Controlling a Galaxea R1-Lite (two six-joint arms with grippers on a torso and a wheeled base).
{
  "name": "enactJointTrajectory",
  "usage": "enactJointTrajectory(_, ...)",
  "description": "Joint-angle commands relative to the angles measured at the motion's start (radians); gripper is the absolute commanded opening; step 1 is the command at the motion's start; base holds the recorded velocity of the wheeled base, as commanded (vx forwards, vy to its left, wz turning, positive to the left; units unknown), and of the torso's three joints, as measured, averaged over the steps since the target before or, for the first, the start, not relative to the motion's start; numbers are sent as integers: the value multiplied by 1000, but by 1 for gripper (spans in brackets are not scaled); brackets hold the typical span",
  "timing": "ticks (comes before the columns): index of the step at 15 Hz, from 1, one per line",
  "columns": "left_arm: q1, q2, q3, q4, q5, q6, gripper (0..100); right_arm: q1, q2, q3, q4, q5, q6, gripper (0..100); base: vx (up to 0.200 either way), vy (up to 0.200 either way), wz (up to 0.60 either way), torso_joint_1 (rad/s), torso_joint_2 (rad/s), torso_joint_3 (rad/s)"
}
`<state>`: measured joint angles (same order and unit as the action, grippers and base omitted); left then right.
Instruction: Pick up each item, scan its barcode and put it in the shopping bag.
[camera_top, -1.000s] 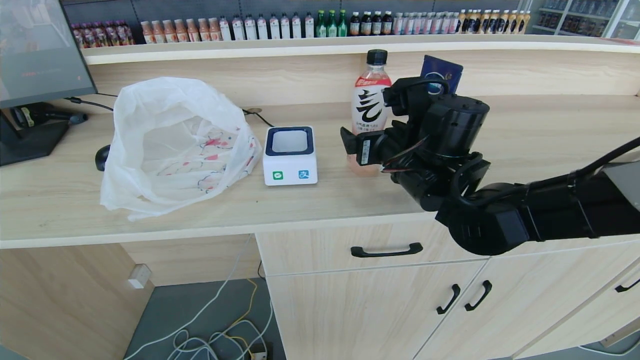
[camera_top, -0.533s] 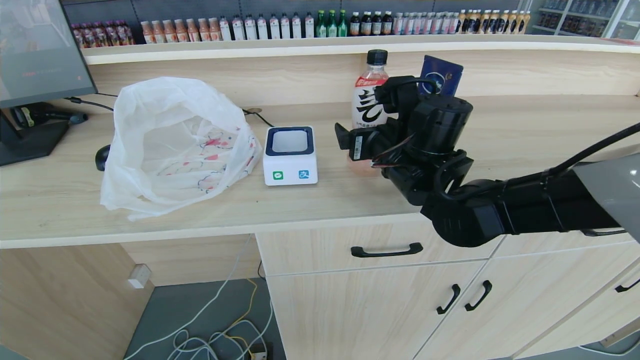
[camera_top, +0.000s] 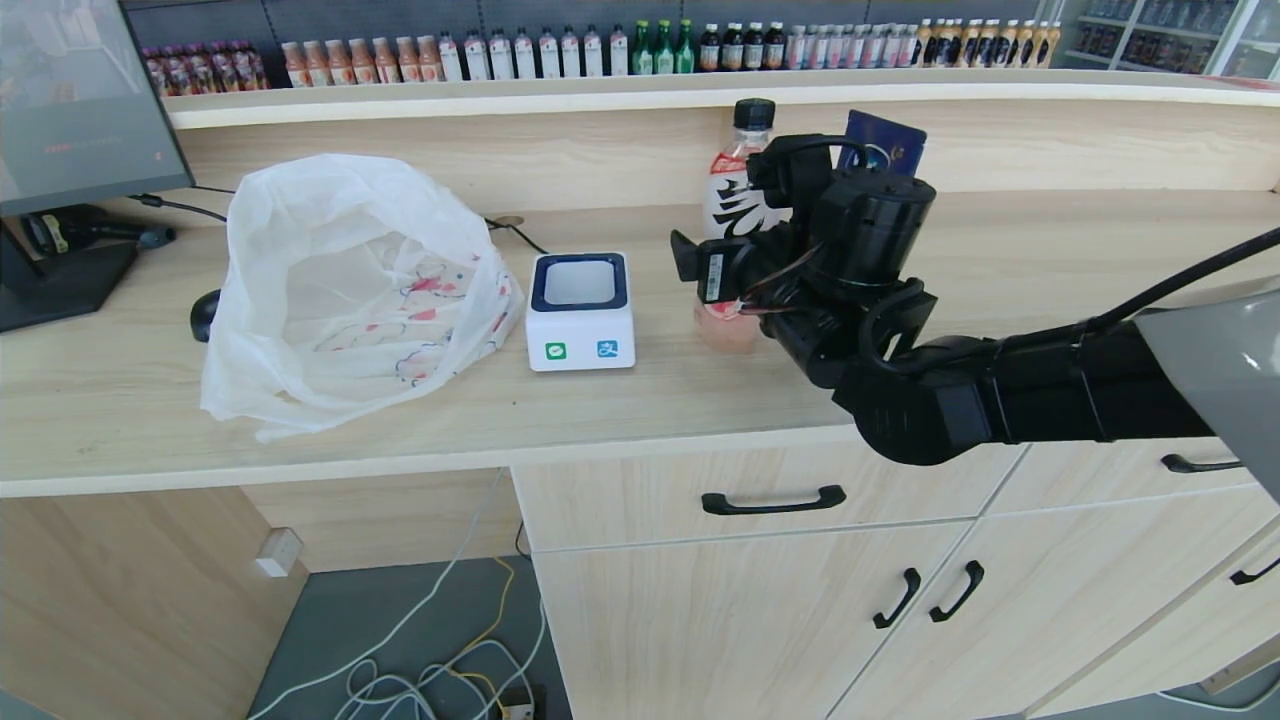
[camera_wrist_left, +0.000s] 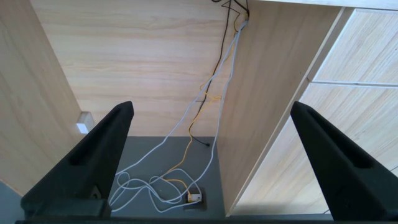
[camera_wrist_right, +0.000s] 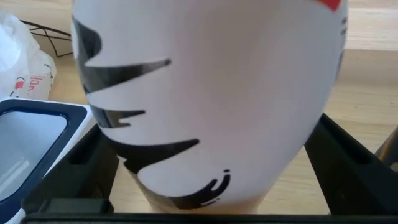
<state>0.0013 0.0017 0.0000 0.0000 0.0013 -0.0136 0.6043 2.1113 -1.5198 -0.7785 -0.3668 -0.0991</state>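
I have the right gripper (camera_top: 722, 292) straddling the upright bottle (camera_top: 738, 195) on the counter (camera_top: 1050, 270).
Head view: I judge an off-centre squeeze could topple it; the scanner (camera_top: 580, 310) sits between it and the shopping bag (camera_top: 340, 290). Left wrist view: left gripper (camera_wrist_left: 212, 109) spread, holding nothing, above floor cables (camera_wrist_left: 186, 155). Right wrist view: fingers (camera_wrist_right: 68, 180) unclenched beside the bottle.

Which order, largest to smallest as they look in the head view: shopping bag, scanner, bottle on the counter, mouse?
1. shopping bag
2. scanner and bottle: too close to rank, the bottle being partly hidden
3. mouse
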Motion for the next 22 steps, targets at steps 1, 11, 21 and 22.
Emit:
enactJointTrajectory(1,0,0,0,0,0,0,100,0,3,-10,-1,0,-1,100,0,0,0,0,0,0)
enactJointTrajectory(11,0,0,0,0,0,0,100,0,-7,-7,-1,14,1,0,0,0,0,0,0,0)
enactJointTrajectory(21,0,1,0,0,0,0,100,15,-57,4,-2,9,-16,0,0,0,0,0,0,0)
enactJointTrajectory(22,0,0,0,0,0,0,100,23,-73,6,-1,6,-16,0,0,0,0,0,0,0)
